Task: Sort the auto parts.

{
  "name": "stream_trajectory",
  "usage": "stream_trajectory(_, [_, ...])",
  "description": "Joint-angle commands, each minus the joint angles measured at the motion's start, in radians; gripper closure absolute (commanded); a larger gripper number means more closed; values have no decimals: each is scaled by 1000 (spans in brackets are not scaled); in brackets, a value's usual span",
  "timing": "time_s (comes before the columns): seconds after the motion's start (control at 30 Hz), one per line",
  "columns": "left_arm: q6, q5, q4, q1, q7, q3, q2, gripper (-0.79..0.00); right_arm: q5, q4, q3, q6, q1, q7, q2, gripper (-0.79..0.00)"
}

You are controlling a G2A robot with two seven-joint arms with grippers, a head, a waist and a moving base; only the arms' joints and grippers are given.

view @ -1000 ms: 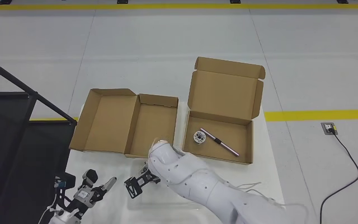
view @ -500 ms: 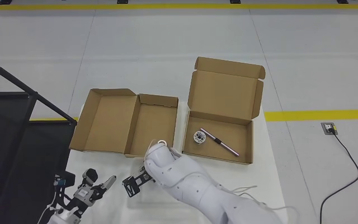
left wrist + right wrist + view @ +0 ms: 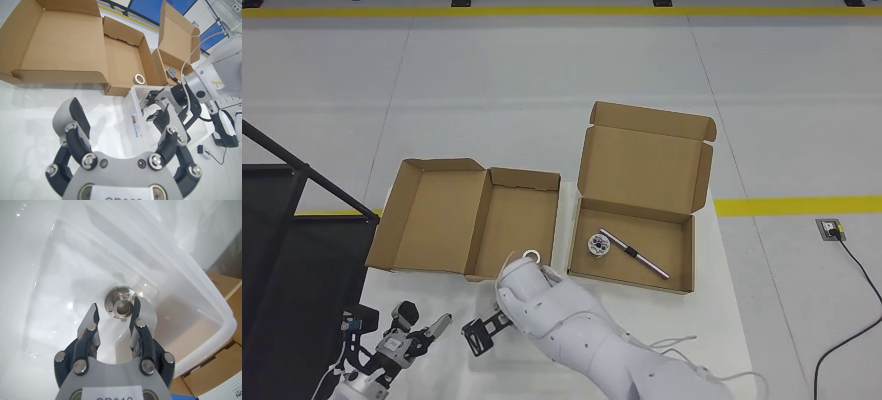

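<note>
Right pincer (image 3: 115, 306) inside clear bin (image 3: 217, 313), fingers (image 3: 95, 314) apart, flanged hub (image 3: 121, 308) between them on bin floor. Left pincer (image 3: 121, 111) apart, empty, over bench (image 3: 28, 113) at bin's 9 o'clock, top view.

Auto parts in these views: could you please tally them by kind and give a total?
Ring: 1
Disc: 1
Rod: 1
Flange: 1
Total: 4
</note>
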Motion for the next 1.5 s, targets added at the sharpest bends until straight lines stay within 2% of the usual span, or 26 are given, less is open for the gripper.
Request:
stream_trajectory(0.0, [-1, 0, 1, 0, 2, 0, 0, -785, -9, -2, 0, -26, 0, -9, 0, -376])
stream_trajectory(0.13, [-2, 1, 2, 0, 4, 0, 0, -785, -42, -10, 0, -78, 1, -37, 1, -382])
stream_trajectory(0.3, [-2, 5, 1, 1, 5, 0, 1, -785, -52, 3, 5, -28, 2, -68, 1, -366])
stream_trajectory(0.67, [1, -1, 0, 2, 5, 0, 1, -785, 8, -6, 0, 3, -16, 52, -6, -323])
stream_trajectory(1.33, [1, -4, 1, 0, 1, 1, 2, -785, 41, -19, 0, 23, -35, 127, -7, -283])
stream_trajectory(1.47, [0, -4, 3, -1, 1, 2, 2, -785, 50, -22, 0, 23, -36, 138, -7, -246])
